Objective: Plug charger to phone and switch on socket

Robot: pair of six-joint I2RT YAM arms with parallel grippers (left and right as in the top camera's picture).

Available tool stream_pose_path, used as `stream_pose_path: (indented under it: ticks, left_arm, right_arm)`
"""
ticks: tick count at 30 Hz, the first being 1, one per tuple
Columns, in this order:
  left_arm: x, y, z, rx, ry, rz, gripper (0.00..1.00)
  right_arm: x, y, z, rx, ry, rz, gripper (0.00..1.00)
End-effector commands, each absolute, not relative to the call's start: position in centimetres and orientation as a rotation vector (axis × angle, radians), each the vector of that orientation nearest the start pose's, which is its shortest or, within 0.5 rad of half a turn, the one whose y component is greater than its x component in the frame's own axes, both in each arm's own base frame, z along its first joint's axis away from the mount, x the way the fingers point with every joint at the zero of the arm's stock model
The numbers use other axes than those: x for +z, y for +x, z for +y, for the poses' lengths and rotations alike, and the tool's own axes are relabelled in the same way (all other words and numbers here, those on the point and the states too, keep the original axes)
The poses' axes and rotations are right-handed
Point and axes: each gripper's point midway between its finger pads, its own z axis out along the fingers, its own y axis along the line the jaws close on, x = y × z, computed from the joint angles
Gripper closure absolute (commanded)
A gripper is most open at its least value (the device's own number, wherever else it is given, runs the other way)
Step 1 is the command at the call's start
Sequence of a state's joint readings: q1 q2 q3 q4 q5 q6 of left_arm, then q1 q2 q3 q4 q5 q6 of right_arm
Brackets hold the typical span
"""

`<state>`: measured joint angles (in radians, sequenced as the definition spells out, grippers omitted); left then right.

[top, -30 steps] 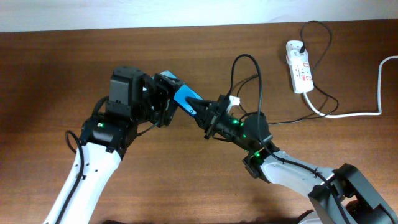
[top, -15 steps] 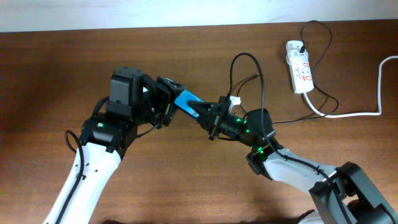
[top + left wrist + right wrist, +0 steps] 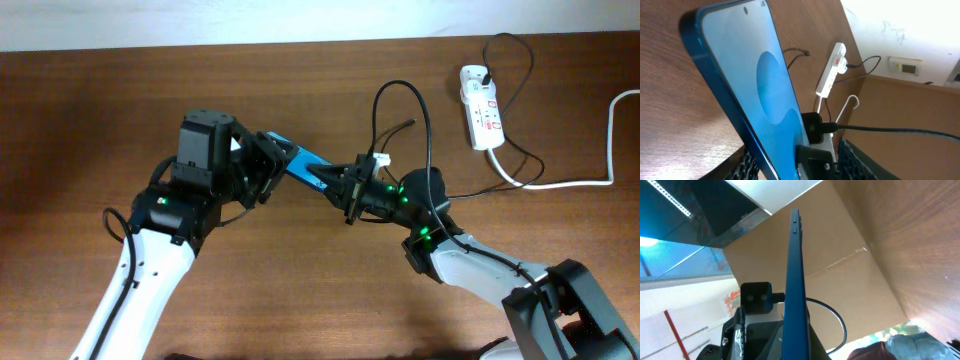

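A slim blue-edged smartphone with a bright blue screen [image 3: 303, 163] is held up off the brown wooden tabletop [image 3: 90, 120]. It is well apart from the small white oblong power-strip socket [image 3: 481, 107], on the side away from the socket's thick white cord [image 3: 560, 184]. The right hand [image 3: 345, 187] looks clamped on the phone: in its wrist view the phone's thin edge runs straight down between the fingers. The left hand [image 3: 268, 165] is at the phone's end farther from the socket. Its ribbed pads [image 3: 747, 165] flank the phone, but I cannot tell whether they press on it. The long thin black charger cable [image 3: 400, 85] is in neither hand, and its plug tip lies on the tabletop between socket and phone.

Likely risks: with two hands on one thin phone, an uneven pull could twist it. If one hand lets go before the other grips firmly, the phone could drop. The charger's loop arches close to the right arm, which could snag it and drag the tip or the socket.
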<state>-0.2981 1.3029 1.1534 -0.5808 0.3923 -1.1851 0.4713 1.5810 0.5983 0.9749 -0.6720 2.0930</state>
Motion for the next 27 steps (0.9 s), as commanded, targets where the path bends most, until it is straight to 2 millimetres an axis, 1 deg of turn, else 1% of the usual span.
stream_pose_path:
  ticks: [1, 2, 4, 9, 10, 13, 16, 18, 22, 24, 25, 27]
  left_arm:
    - [24.1, 34.0, -17.6, -1.146, -0.820, 2.383, 0.48]
    - [24.0, 33.9, -17.7, -1.149, -0.821, 2.390, 0.50]
    - [23.5, 33.5, -17.5, -1.135, -0.839, 2.416, 0.52]
    - [22.7, 32.7, -17.3, -1.119, -0.930, 2.452, 0.53]
    - [22.5, 32.6, -17.2, -1.123, -0.990, 2.452, 0.54]
    - [21.9, 32.1, -16.9, -1.118, -1.132, 2.454, 0.53]
    - [20.8, 31.3, -16.1, -1.066, -1.346, 2.441, 0.52]
    - [20.6, 31.4, -15.7, -1.045, -1.408, 2.415, 0.52]
    - [20.6, 31.5, -15.6, -1.045, -1.470, 2.388, 0.55]
    - [20.5, 31.5, -15.5, -1.028, -1.476, 2.378, 0.60]
    - [20.4, 31.5, -15.6, -1.010, -1.491, 2.366, 0.61]
    - [20.2, 31.5, -15.8, -0.980, -1.526, 2.340, 0.60]
  right_arm:
    - [19.1, 30.2, 29.3, 2.269, 1.041, 2.219, 0.96]
    - [18.7, 29.8, 29.4, 2.265, 1.052, 2.257, 0.96]
    - [18.7, 29.6, 29.4, 2.270, 1.046, 2.273, 0.96]
    - [18.5, 30.0, 29.3, 2.252, 1.074, 2.246, 0.96]
    - [18.5, 30.0, 29.3, 2.252, 1.074, 2.246, 0.96]
    - [18.5, 30.0, 29.3, 2.253, 1.075, 2.246, 0.96]
    - [18.5, 30.0, 29.3, 2.253, 1.074, 2.246, 0.96]
    - [18.5, 30.0, 29.3, 2.252, 1.074, 2.246, 0.96]
    - [18.5, 30.1, 29.3, 2.250, 1.079, 2.241, 0.96]
    - [18.5, 30.2, 29.2, 2.248, 1.081, 2.238, 0.96]
    - [18.5, 30.2, 29.3, 2.249, 1.080, 2.238, 0.96]
    - [18.5, 30.2, 29.3, 2.248, 1.081, 2.239, 0.96]
